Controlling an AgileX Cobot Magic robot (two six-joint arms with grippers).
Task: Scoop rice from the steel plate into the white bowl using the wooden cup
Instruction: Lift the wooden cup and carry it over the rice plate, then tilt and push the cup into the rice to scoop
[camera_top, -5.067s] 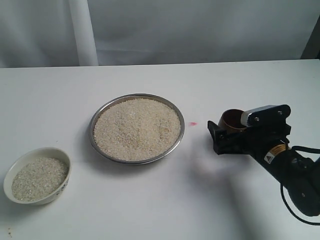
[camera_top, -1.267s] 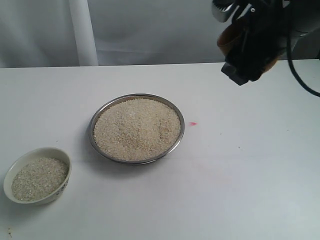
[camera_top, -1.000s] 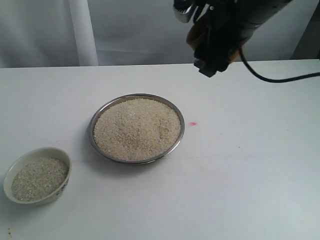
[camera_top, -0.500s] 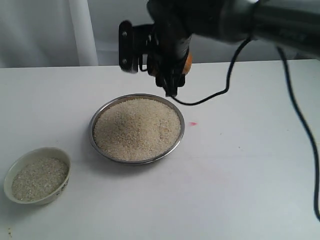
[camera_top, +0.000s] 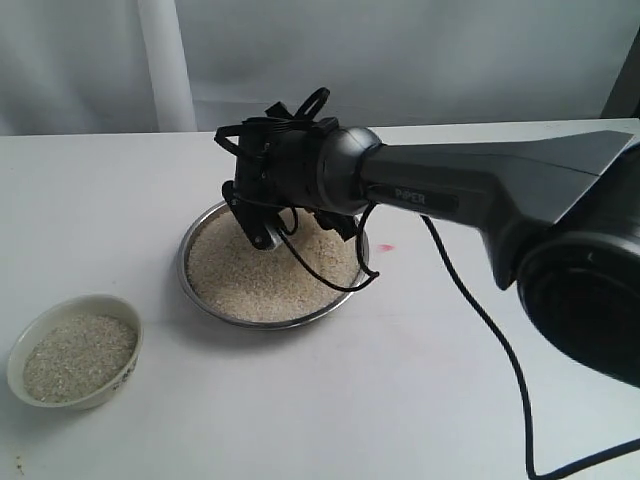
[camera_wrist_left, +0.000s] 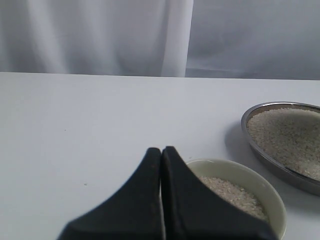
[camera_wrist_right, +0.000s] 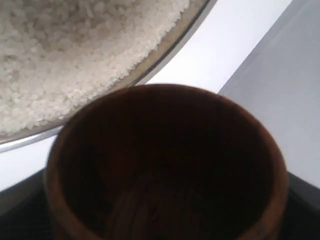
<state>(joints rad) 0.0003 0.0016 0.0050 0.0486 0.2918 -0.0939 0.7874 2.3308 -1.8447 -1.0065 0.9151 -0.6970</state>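
My right pincer (camera_top: 262, 225) reaches across the middle and hangs low over the steel plate (camera_top: 270, 322), above the far side of the rice (camera_top: 265, 280) heaped in it. From the exterior view I cannot tell whether it touches the grains. The arm's dark wrist hides what it carries there.

The right wrist view settles that: the wooden cup (camera_wrist_right: 165, 165) fills the picture, clamped between the pincer's 2 dark sides, its mouth facing the camera and its inside dark. Past the cup's lip I see the plate's thin rim (camera_wrist_right: 150, 70), the rice inside that rim, and a strip of white table (camera_wrist_right: 225, 45) outside it.

The white bowl (camera_top: 60, 305) sits on the table near the front left, well apart from the plate, with a shallow layer of rice in it.

My left pincer (camera_wrist_left: 161, 152) is pressed together with nothing between its tips, hovering just beside the bowl, whose rim (camera_wrist_left: 272, 197) shows behind it. The plate's edge (camera_wrist_left: 250, 112) lies further off.
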